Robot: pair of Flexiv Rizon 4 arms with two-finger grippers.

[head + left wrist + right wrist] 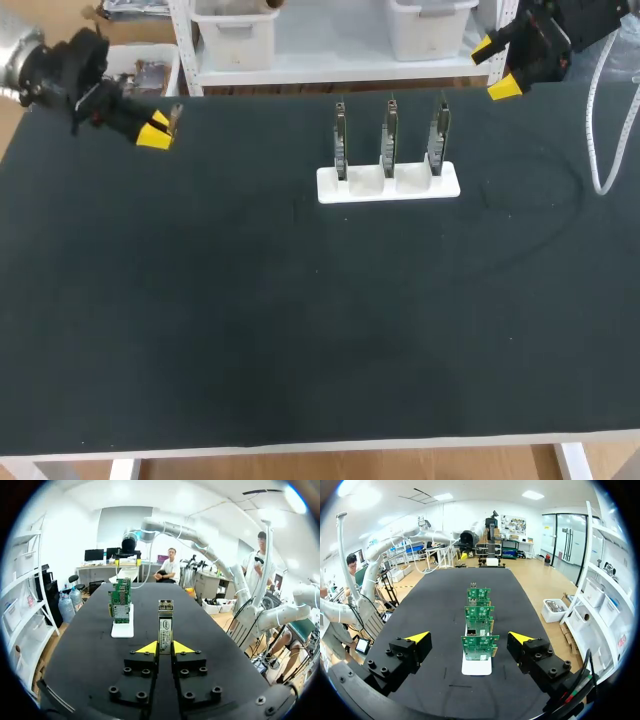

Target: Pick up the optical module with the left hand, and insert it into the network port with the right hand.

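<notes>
My left gripper (157, 130) hovers over the far left corner of the table, shut on a slim silver optical module (174, 119). In the left wrist view the module (165, 625) stands clamped between the yellow tips of the left gripper (165, 647) and sticks out ahead of them. A white stand (388, 183) at the back middle holds three upright green network cards (389, 136). My right gripper (497, 68) hangs open above the far right edge. In the right wrist view the cards (479, 646) stand in a row ahead of the wide-open right gripper (469, 638).
A white cable (598, 140) hangs down over the table's right edge. The black table top (300, 330) lies bare in front of the stand. In the left wrist view the stand with cards (121, 611) sits ahead and to one side of the module.
</notes>
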